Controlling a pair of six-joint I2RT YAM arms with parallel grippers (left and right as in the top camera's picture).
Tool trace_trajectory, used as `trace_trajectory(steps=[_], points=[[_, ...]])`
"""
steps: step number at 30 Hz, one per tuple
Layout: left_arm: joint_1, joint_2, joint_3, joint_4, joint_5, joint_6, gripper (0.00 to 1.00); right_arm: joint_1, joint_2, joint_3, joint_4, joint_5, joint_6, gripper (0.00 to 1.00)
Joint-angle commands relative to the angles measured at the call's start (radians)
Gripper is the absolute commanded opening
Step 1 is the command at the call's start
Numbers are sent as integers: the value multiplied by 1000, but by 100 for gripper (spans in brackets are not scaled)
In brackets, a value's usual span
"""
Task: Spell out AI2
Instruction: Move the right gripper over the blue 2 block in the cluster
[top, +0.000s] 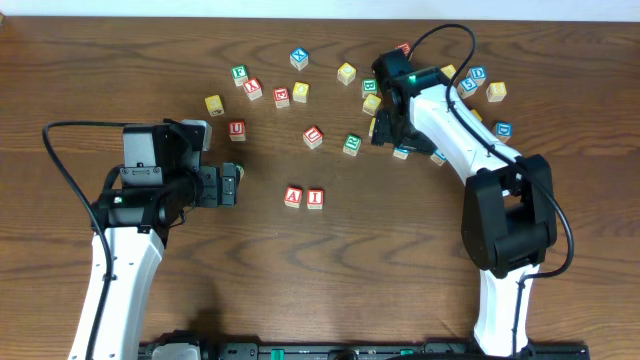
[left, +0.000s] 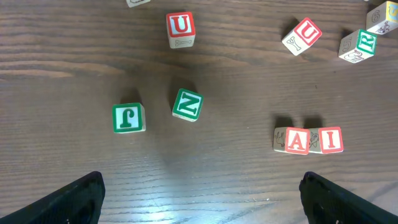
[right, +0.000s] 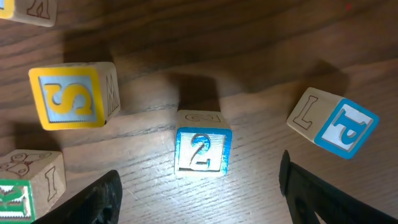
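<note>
The red A cube (top: 293, 196) and the red I cube (top: 315, 197) stood side by side with a small gap between them at the middle of the table (top: 120, 60), apart from the other cubes. The blue 2 cube (right: 202, 149) showed clearly only in the right wrist view, with a pale face, a blue frame and a blue "2". In the overhead view the right gripper partly covered the cube, but its blue-edged part showed just below the gripper. It lay between a yellow S cube (right: 71, 96) and a blue P cube (right: 339, 124), touching neither.

The right gripper (right: 199, 196) was close to it with fingers wide apart, only their dark tips in view. The left gripper (left: 200, 199) was also spread open and held nothing.

The left wrist view showed two red U cubes, one (left: 180, 28) upright and one (left: 303, 34) tilted, and three green cubes (left: 129, 117).
</note>
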Motion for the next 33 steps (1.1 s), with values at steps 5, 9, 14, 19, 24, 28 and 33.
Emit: trace_trajectory(steps=[5,9,14,19,24,28,33], points=[[5,3,7,-4,5,17,98,3,4,-38,26,16,13,78],[5,3,7,-4,5,17,98,3,4,-44,35,15,13,78],[5,3,7,-4,5,17,98,3,4,-59,55,14,14,77],[5,3,7,-4,5,17,98,3,4,-86,86,5,14,76],[5,3,7,-4,5,17,98,3,4,-87,94,5,14,73],[5,3,7,-4,5,17,98,3,4,-87,102,5,18,65],[5,3,7,-4,5,17,98,3,4,-87,117,17,18,63]])
